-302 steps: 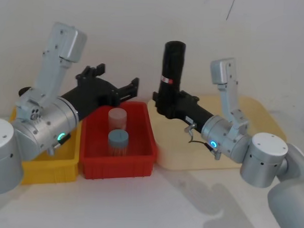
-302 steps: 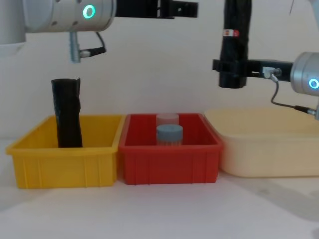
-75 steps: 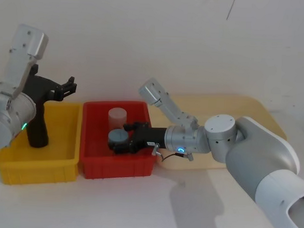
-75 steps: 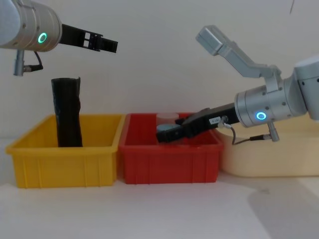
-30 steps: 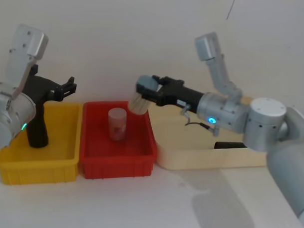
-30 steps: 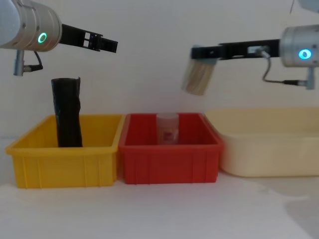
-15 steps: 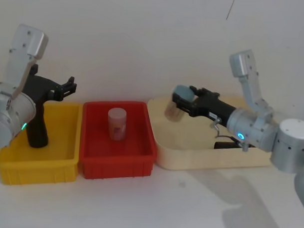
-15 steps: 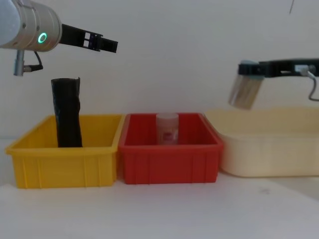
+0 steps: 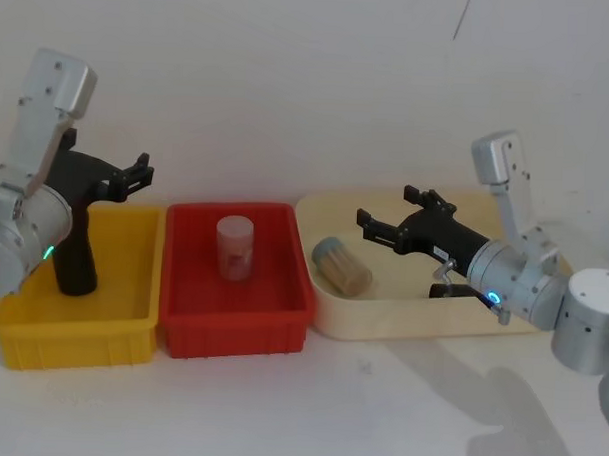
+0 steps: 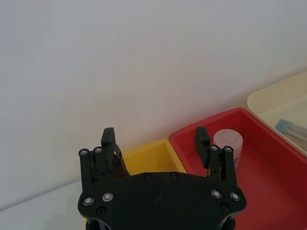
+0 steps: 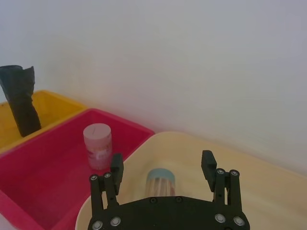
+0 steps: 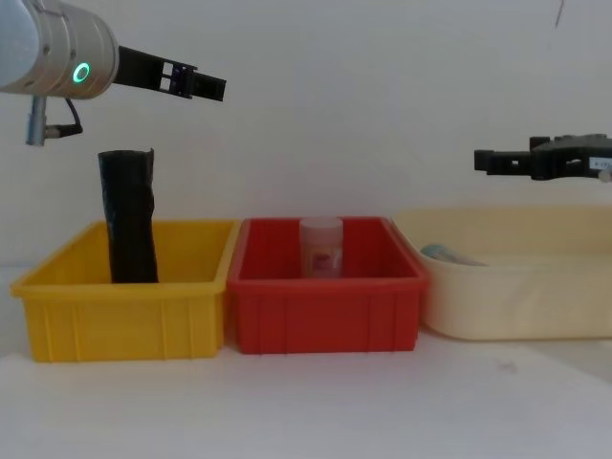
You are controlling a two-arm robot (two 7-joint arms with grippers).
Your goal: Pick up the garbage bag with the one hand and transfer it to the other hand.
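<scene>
- The other hand (image 9: 385, 208) hangs over the cream tray (image 9: 401, 324), fingers spread wide, holding nothing.
- The one hand (image 9: 134, 174) — wide open, empty — hovers above the yellow bin (image 9: 80, 340).
- The garbage bag (image 9: 440, 290) seems to lie in the tray, mostly hidden under the right arm; grip it squarely mid-length, clear of the jar (image 9: 341, 264).

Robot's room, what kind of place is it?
Probably a robot test bench: a plain white wall, a white table, and a yellow bin, a red bin and a cream tray lined up for sorting practice.
</scene>
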